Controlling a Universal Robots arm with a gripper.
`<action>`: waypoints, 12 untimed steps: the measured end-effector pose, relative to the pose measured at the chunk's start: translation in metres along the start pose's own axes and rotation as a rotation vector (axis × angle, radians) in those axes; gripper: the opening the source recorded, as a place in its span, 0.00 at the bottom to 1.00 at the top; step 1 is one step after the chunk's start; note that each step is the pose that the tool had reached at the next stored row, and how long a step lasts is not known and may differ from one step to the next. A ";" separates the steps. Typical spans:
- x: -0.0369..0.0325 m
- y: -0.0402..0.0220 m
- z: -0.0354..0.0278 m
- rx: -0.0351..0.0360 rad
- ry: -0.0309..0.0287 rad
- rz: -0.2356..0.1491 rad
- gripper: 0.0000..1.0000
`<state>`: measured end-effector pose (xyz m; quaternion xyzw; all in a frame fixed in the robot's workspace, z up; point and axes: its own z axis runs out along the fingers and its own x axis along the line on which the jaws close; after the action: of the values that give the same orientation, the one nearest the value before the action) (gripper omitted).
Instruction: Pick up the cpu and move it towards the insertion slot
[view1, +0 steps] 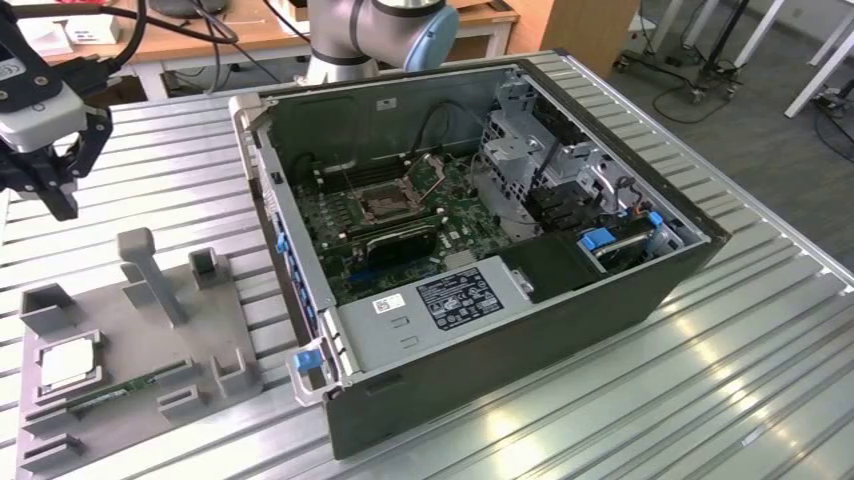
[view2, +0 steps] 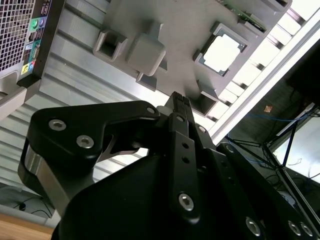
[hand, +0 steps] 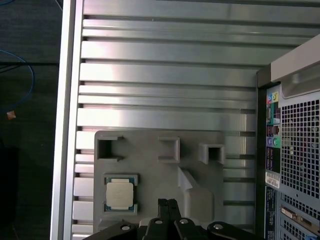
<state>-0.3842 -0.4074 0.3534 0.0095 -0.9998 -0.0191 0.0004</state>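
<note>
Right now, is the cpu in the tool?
No. In the first wrist view the cpu lies in its pocket on the grey fixture, and the tool hangs apart from it.

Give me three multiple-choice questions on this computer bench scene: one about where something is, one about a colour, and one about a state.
1. Where does the cpu lie?
A. in the insertion slot
B. in a pocket of the grey fixture
C. on the floor

2. What colour is the memory stick on the fixture?
A. green
B. red
C. yellow

3. How is the gripper?
A. shut on the cpu
B. open around the memory stick
C. shut, holding nothing

Answers:
1 B: in the first wrist view the cpu sits framed in a fixture pocket.
2 A: the exterior view shows the stick as green.
3 C: the fingertips meet with nothing between them, and the cpu lies apart from them.
</note>
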 end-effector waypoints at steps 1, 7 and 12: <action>0.0008 0.0000 0.0000 0.0000 0.0000 0.000 0.11; 0.0022 0.0000 0.0000 0.0000 0.0000 0.000 0.11; 0.0023 0.0000 0.0000 0.0000 0.0000 0.000 0.11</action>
<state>-0.3865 -0.4074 0.3534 0.0096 -0.9998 -0.0191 0.0004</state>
